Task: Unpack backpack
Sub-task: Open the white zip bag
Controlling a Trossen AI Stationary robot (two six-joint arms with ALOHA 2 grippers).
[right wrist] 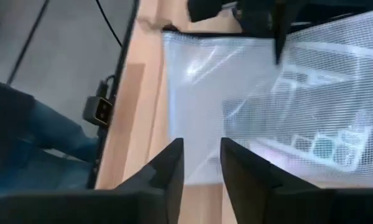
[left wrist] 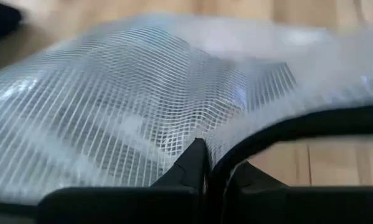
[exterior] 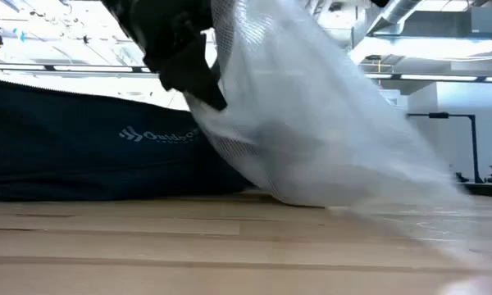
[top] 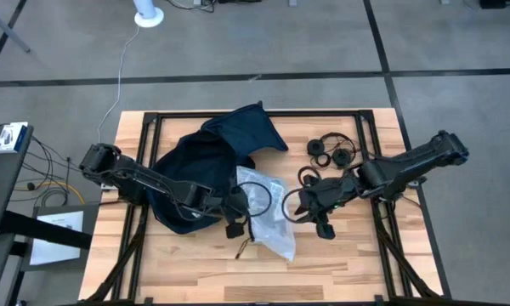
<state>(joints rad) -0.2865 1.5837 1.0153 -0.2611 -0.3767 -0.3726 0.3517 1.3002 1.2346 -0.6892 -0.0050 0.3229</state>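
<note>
Backpack (top: 206, 161) lies soft and floppy, best taken by its fabric edge, while my left end effector (left wrist: 205, 163) pinches the slippery clear pouch (top: 268, 212) and my right end effector (right wrist: 202, 163) stands slightly open.

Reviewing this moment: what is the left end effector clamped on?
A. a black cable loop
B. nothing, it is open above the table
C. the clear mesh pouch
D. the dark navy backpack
C: in the left wrist view the left end effector has its fingers together on the edge of the clear mesh pouch, which lies beside the backpack, not inside it.
</note>
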